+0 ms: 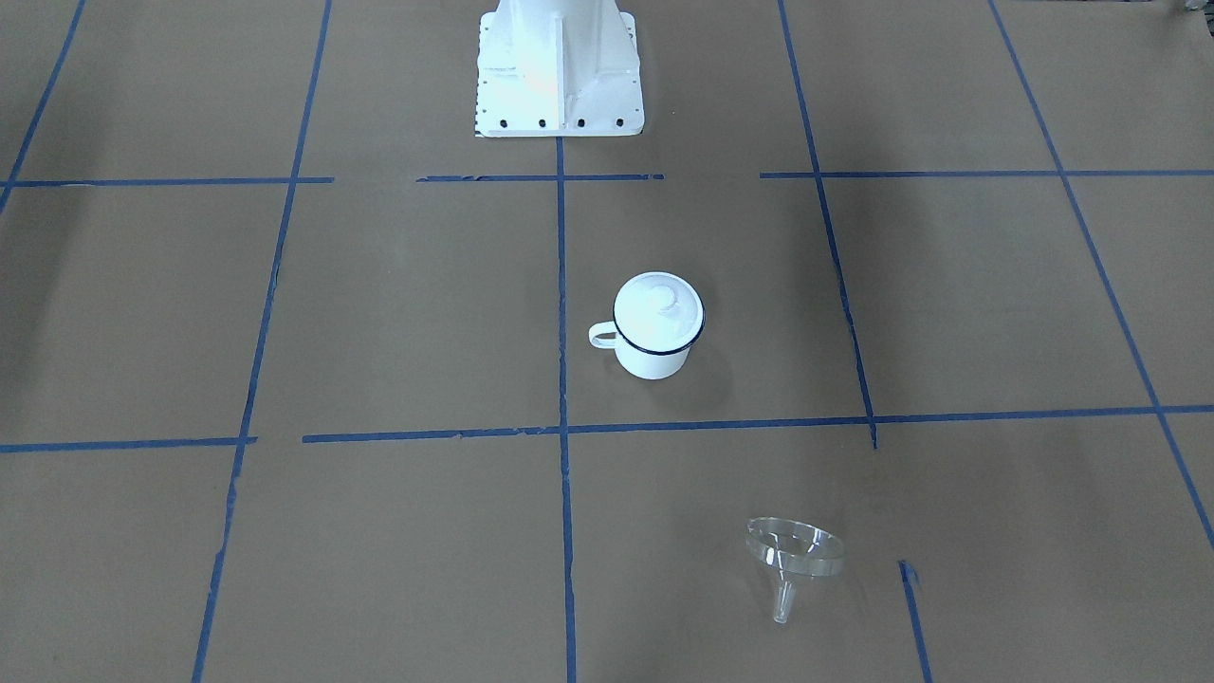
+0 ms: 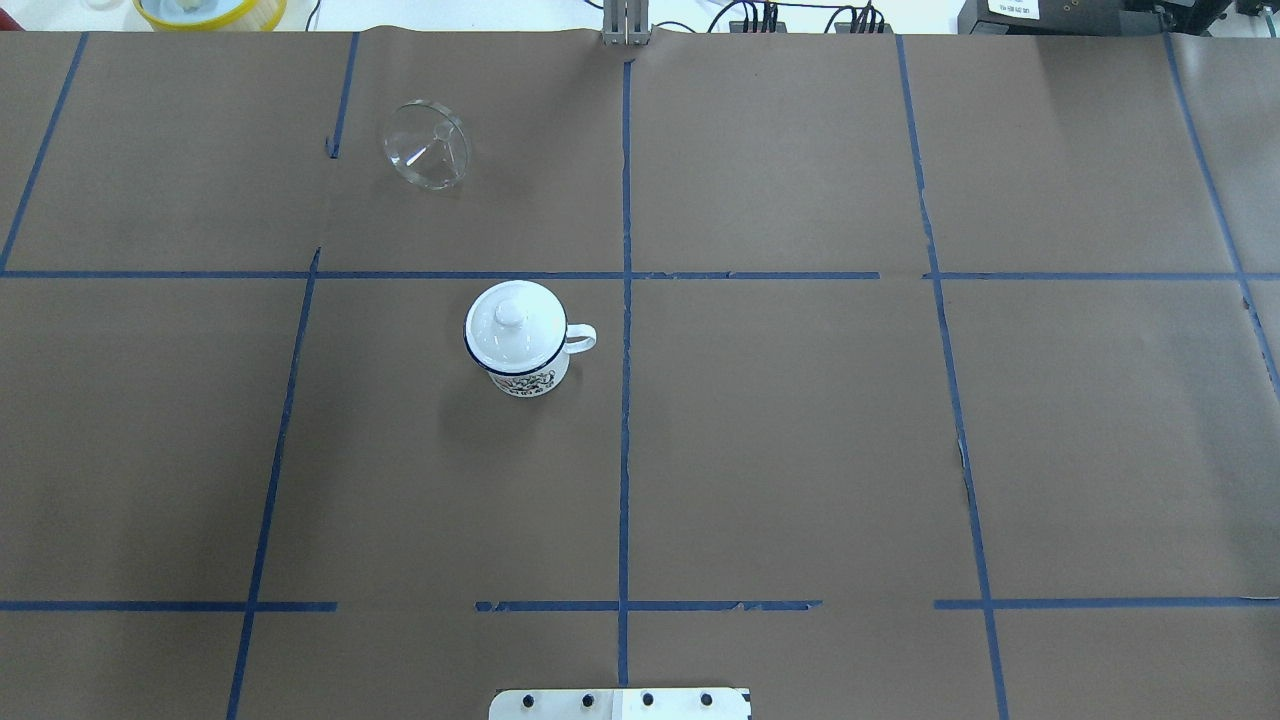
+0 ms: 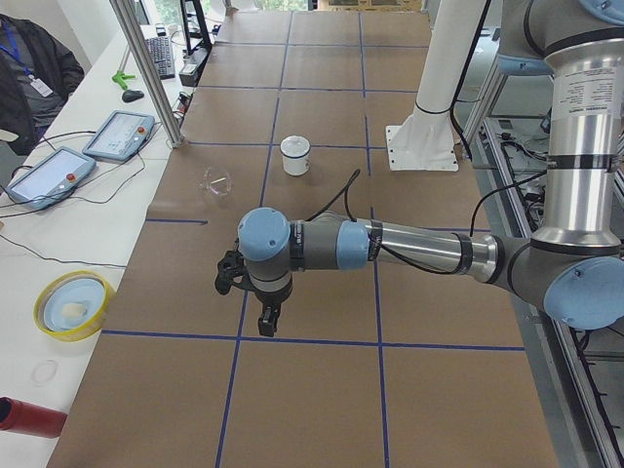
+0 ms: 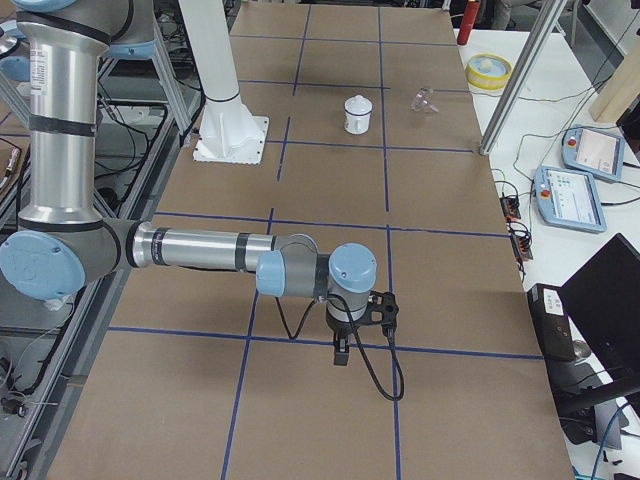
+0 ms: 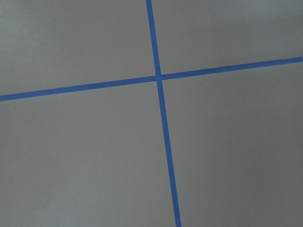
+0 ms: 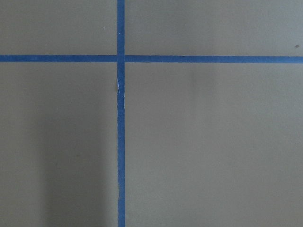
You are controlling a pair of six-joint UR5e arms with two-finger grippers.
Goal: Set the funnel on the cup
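Note:
The cup is a white enamel mug with a dark blue rim, standing upright near the table's middle with a round white knobbed lid on it. It also shows in the overhead view. The clear funnel lies on its side on the table, apart from the cup, and shows in the overhead view near the top, left of the middle. My left gripper shows only in the left side view and my right gripper only in the right side view. Both hang over bare table far from both objects; I cannot tell whether they are open or shut.
The white robot base stands at the table's near edge. A yellow bowl, a red can and teach pendants lie on the white bench beyond the table's far edge. Blue tape lines grid the brown table.

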